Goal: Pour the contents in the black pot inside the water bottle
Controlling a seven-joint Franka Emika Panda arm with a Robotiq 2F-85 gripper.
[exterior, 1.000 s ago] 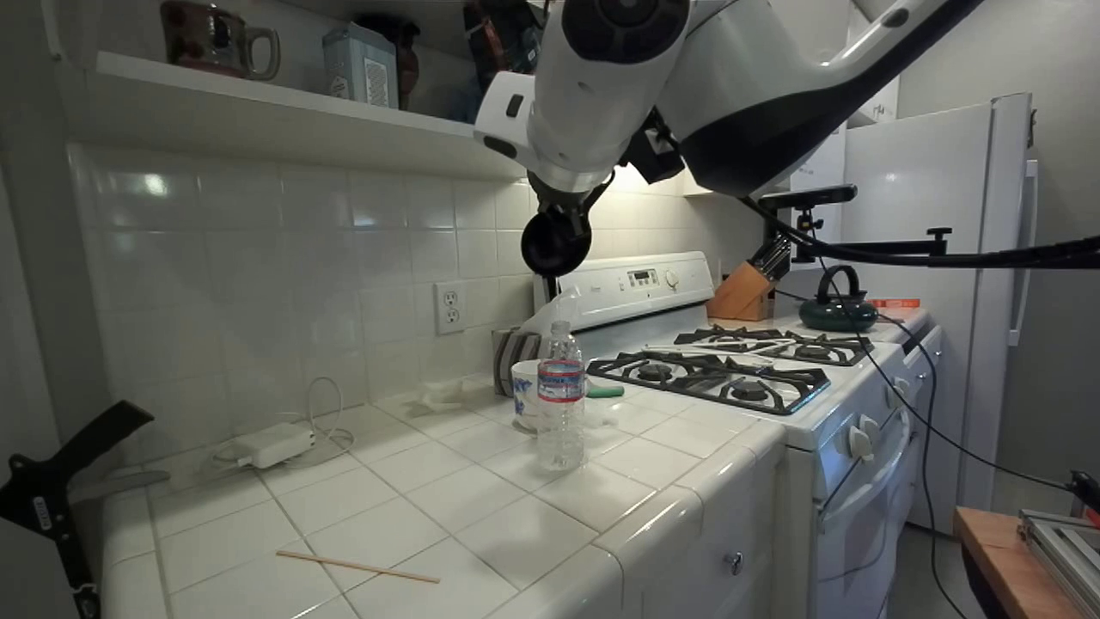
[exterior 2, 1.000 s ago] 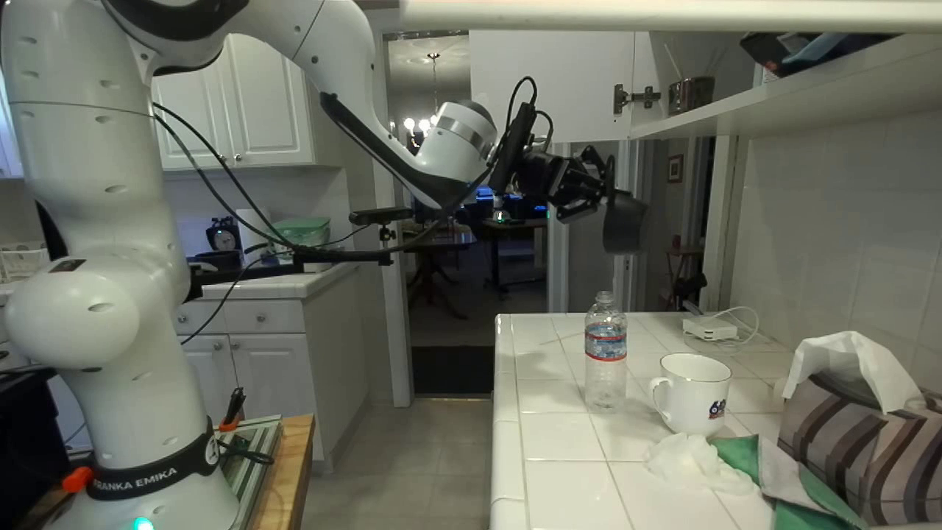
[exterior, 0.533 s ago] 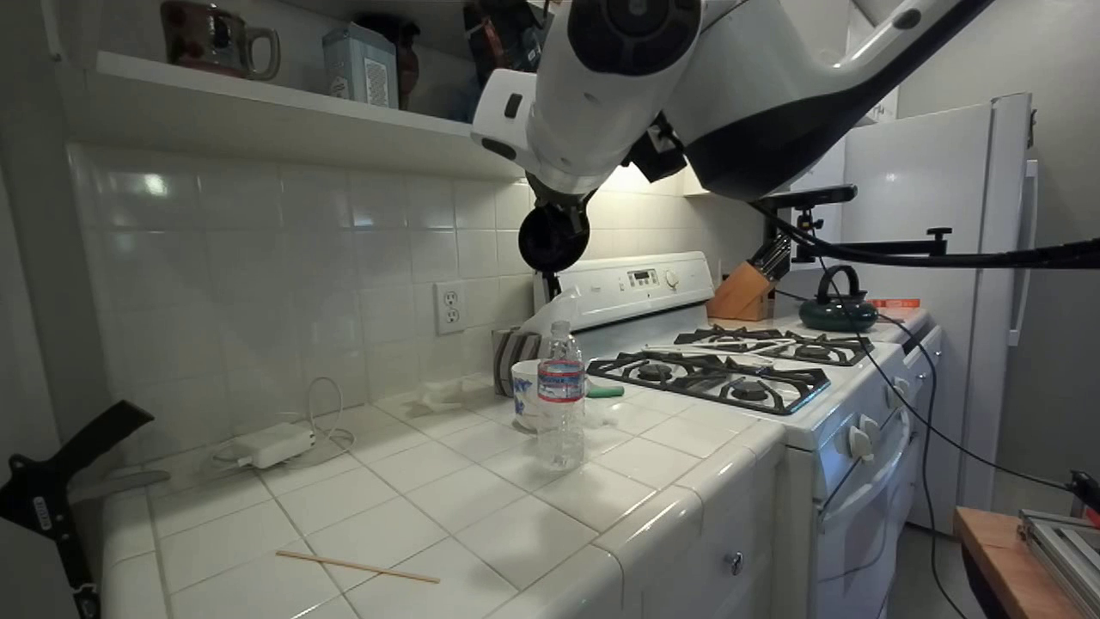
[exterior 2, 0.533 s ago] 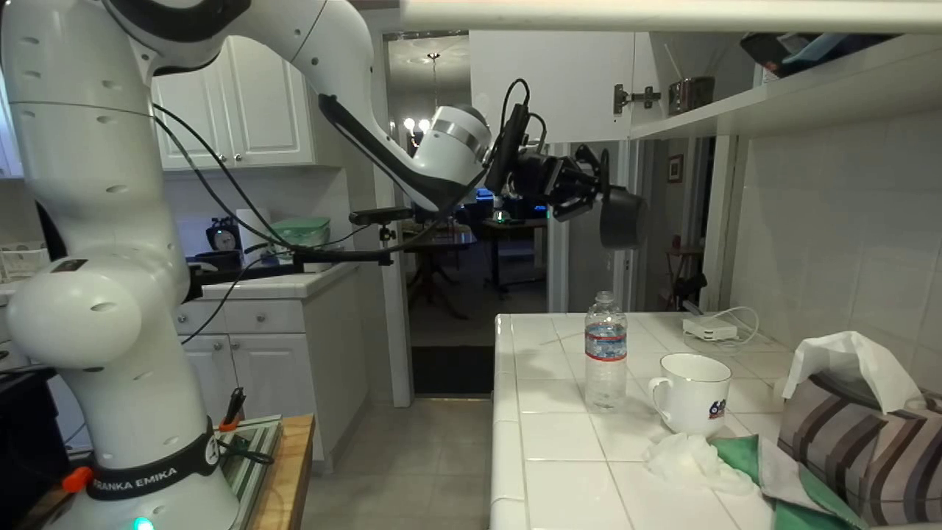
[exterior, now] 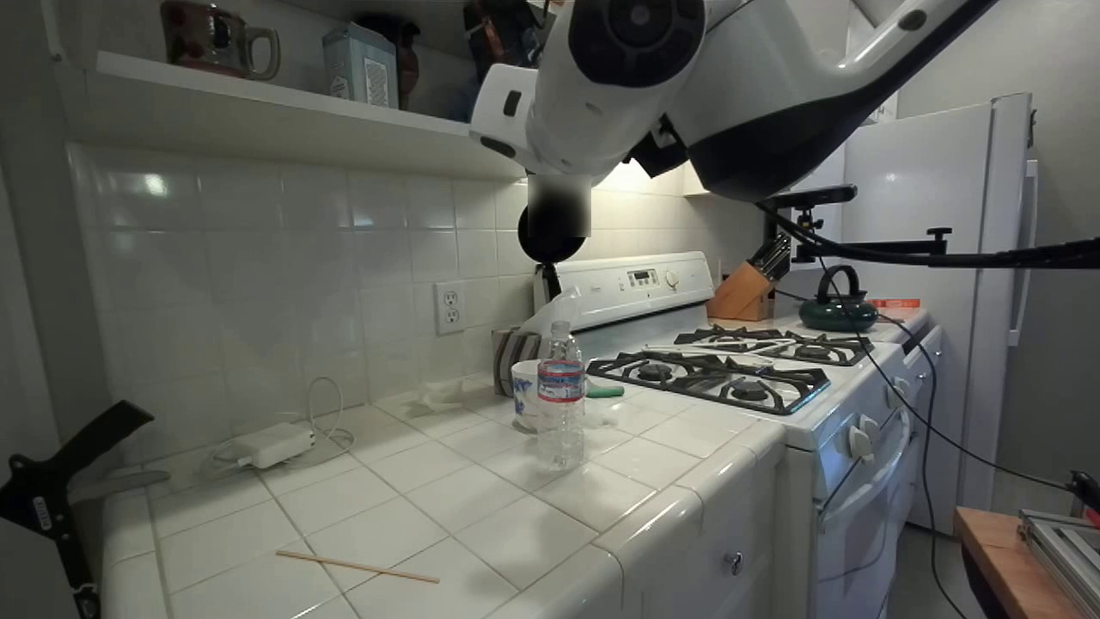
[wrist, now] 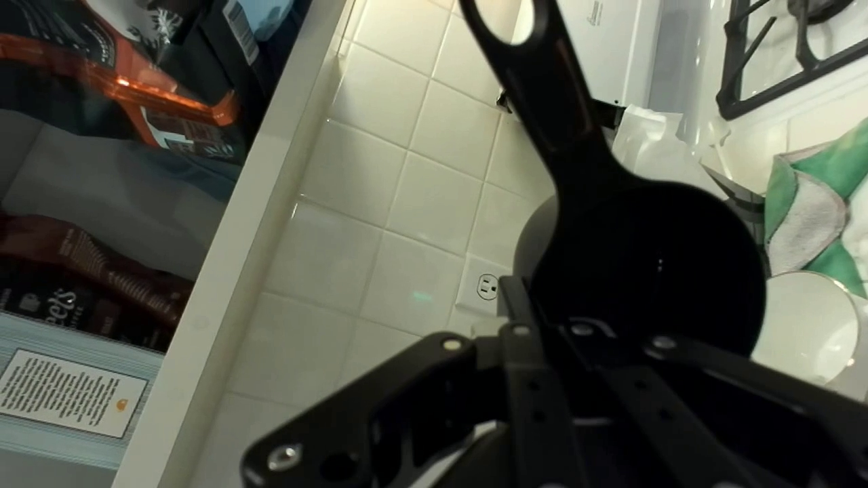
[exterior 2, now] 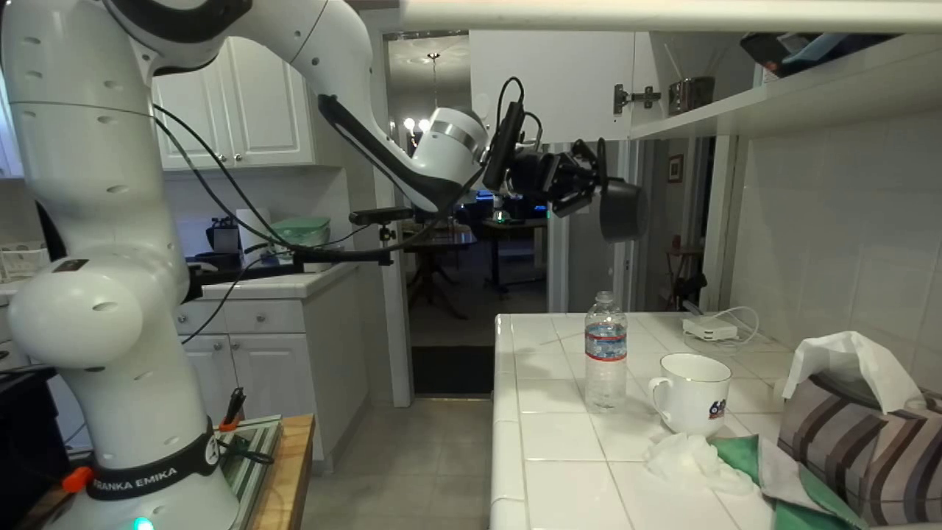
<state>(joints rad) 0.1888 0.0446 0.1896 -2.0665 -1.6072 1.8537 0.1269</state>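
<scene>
The black two-fingered pincer (wrist: 548,318) of the white-and-black robot arm (exterior 2: 342,66) is clamped on a round black pot (wrist: 651,257) near its rim; the exact spot of contact is lost in the dark. In an exterior view, a blurred patch covers the pincer. The pot hangs in the air, tilted on its side, with its handle pointing upward and its mouth facing the wrist camera. A few tiny pale specks show in its dark inside; whether they are glints or contents, I cannot tell.

A clear plastic water bottle (exterior 2: 606,383) with a blue, red-edged label stands upright on the white-tiled counter (exterior 2: 563,486). In both exterior views the pot is higher than the bottle's neck, and the two are apart; whether it is straight above, I cannot tell.

Near the bottle stands a white ceramic mug (exterior 2: 692,397). Just beside it lie a crumpled white tissue (exterior 2: 695,464) and a green-and-grey cloth (exterior 2: 776,465), with a brown-and-grey striped tissue box (exterior 2: 846,449) next to the cloth. A white corded plastic box (exterior 2: 710,328) sits near the tiled wall, and a thin tan stick (exterior: 357,566) lies well apart from the bottle.
</scene>
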